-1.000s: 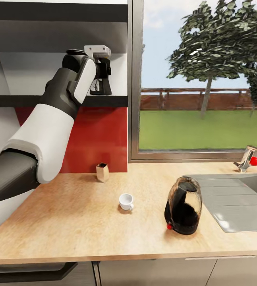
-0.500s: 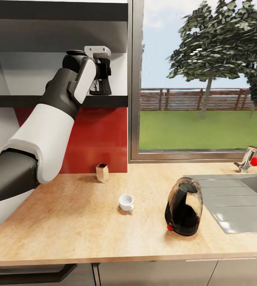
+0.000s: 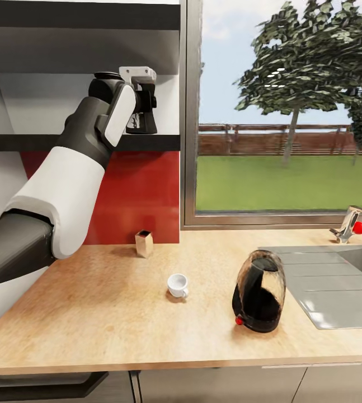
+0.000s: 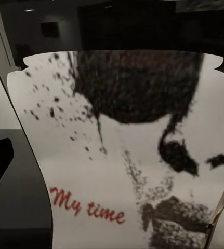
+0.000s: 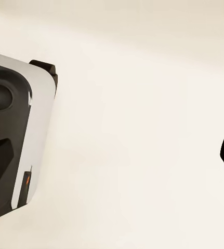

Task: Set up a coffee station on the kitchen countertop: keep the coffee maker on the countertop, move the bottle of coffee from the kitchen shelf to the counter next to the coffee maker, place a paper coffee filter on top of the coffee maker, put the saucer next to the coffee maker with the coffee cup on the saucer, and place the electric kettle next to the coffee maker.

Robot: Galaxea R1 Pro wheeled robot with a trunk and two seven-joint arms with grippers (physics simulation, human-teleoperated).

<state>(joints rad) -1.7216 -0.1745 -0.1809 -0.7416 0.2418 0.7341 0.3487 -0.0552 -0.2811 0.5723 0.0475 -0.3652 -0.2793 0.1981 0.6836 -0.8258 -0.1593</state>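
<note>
Reaching up to the shelf [image 3: 85,142], the left gripper [image 3: 141,120] faced the coffee jar [image 4: 127,155] close up. The jar looked rigid, smooth and breakable, best gripped across its labelled middle; finger spread could not be told.

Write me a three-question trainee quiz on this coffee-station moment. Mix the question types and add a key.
1. True or false: the coffee cup sits on a saucer.
2. Multiple choice: the left gripper is raised at A) the sink, B) the kitchen shelf, C) the electric kettle.
3. Fill in: the red words on the white label close before the left wrist camera read "My ____".

Key: 1 false, it stands directly on the kitchen countertop; 2 B; 3 time.
</note>
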